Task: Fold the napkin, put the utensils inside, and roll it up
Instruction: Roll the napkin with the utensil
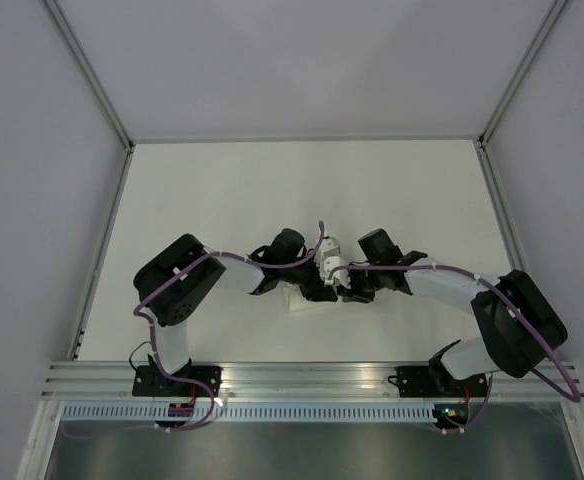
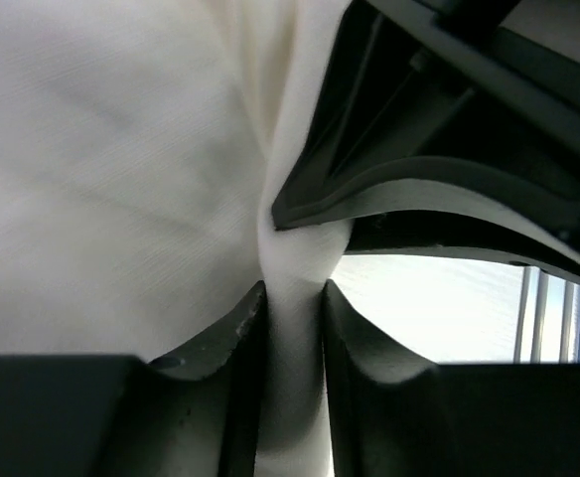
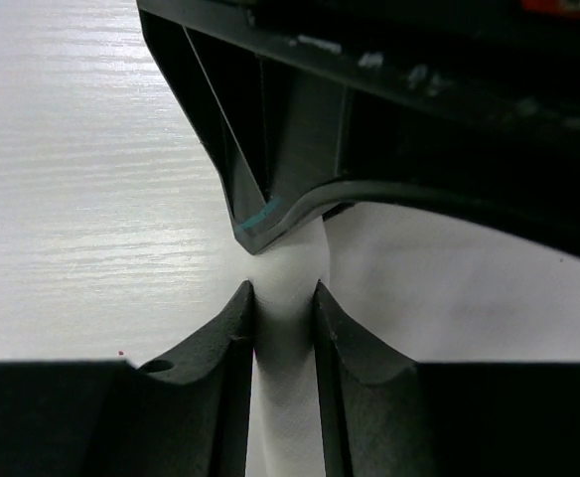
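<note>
The white napkin (image 1: 330,265) is bunched between my two grippers at the middle of the table. My left gripper (image 1: 320,282) is shut on a fold of it; in the left wrist view the cloth (image 2: 121,179) fills the frame and runs between the fingers (image 2: 292,293). My right gripper (image 1: 346,286) is shut on another fold (image 3: 449,288), pinched between its fingers (image 3: 283,293). The two grippers are almost touching, tip to tip. The dark teal utensil is hidden; only a thin teal streak (image 3: 266,214) shows on the left gripper's fingertip.
The white table (image 1: 272,190) is bounded by metal rails on the left (image 1: 102,250) and right (image 1: 502,220). A slotted aluminium rail (image 1: 302,380) runs along the near edge by the arm bases.
</note>
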Robot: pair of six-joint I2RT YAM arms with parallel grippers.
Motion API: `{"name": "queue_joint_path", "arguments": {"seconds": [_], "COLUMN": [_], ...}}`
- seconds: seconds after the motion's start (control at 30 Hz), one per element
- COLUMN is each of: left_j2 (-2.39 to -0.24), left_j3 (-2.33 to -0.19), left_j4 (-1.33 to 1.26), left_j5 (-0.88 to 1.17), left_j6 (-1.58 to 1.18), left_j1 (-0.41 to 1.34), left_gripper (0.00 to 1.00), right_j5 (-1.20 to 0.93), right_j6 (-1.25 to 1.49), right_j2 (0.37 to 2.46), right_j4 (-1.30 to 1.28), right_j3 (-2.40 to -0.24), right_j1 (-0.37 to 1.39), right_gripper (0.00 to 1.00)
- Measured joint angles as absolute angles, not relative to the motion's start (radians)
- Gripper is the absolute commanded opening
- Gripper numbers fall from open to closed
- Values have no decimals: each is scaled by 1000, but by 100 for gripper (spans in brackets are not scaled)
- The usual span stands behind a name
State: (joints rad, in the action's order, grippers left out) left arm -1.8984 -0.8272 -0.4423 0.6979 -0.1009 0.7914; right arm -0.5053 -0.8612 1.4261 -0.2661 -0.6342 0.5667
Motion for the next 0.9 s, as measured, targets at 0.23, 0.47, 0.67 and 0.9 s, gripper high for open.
{"name": "queue_joint_path", "arguments": {"seconds": [0.23,0.47,0.67,0.9], "left_j2": [-1841,-1755,-1626,-1443], "left_j3": [-797,-730,-631,-501], "left_j4": [-413,-427,-487,-605], "left_j5": [575,459,338,236], "left_j6": [-142,-160,-158,-157], "left_j1": [776,757,747,746], "left_gripper": [51,54,54,56], "right_j5": [-601,-698,-769,-827], "right_j6": [-937,-988,-987,-992], "right_j2": [1542,1652,1763,1888], "right_j4": [-374,-502,-639,-788], "right_j3": [-757,-863,-975,-1103], "right_j1": [532,466,419,389], "right_gripper": [0,0,0,1]}}
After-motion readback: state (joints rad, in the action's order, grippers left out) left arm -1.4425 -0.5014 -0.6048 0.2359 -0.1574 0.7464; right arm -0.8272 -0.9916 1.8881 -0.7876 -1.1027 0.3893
